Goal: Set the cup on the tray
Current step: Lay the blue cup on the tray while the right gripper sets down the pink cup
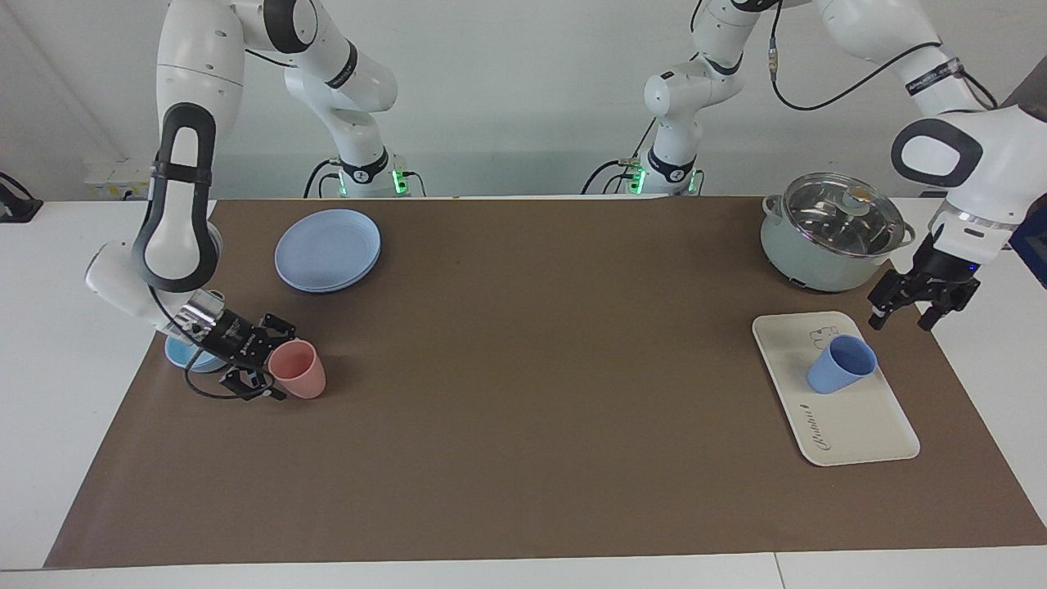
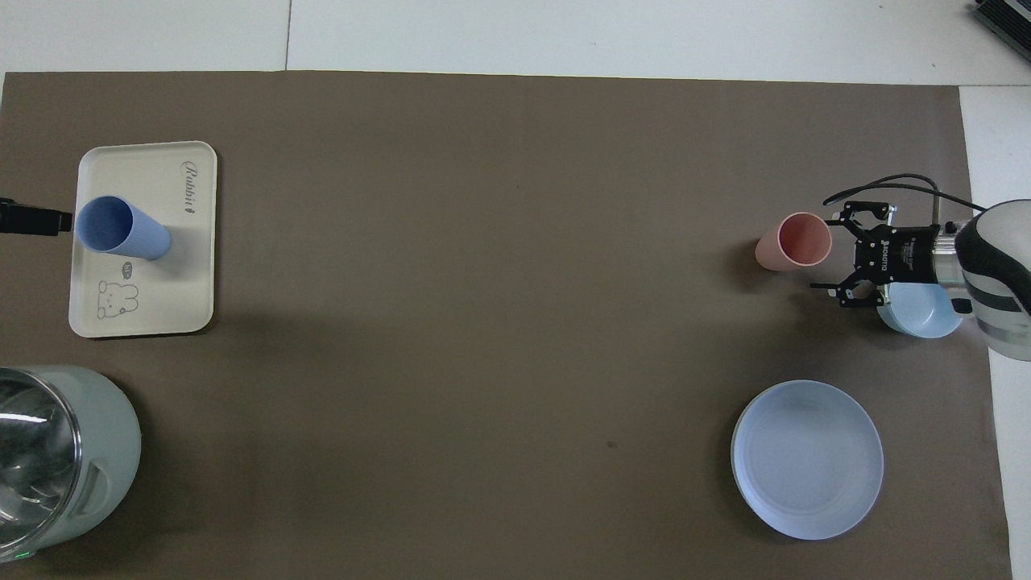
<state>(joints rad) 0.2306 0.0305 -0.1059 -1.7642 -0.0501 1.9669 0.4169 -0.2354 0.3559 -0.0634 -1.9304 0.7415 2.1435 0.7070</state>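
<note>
Where the left arm reached over its own end of the table, the left gripper [image 1: 902, 316] hung in the air with its fingers spread and nothing between them, over the brown mat [image 1: 523, 458] just off the tray's edge. The cup [image 1: 841, 365] stood upright on the tray [image 1: 859, 429], open end up, free of any contact, on the part of the tray nearer the robots and beside the small bear drawing; in the overhead view the cup [image 2: 121, 229] sat toward the tray's [image 2: 145, 314] outer long edge, with only a dark fingertip of the left gripper [image 2: 36, 220] showing at the margin, apart from the cup's rim. A pale green pot [image 1: 830, 233] with a glass lid stood nearer the robots than the tray, close to it but not touching. At the right arm's end, the right gripper [image 1: 260, 360] lay low over the mat with its fingers spread wide, empty, just beside a pink cup [image 1: 298, 370] that stood upright on the mat; from above, the right gripper [image 2: 846, 255] was clear of the pink cup [image 2: 796, 242], with a narrow gap between them. A light blue bowl [image 2: 922, 310] rested on the mat partly under the right arm's wrist. A round blue plate [image 1: 328, 249] lay flat on the mat nearer the robots than the pink cup, well apart from it.
</note>
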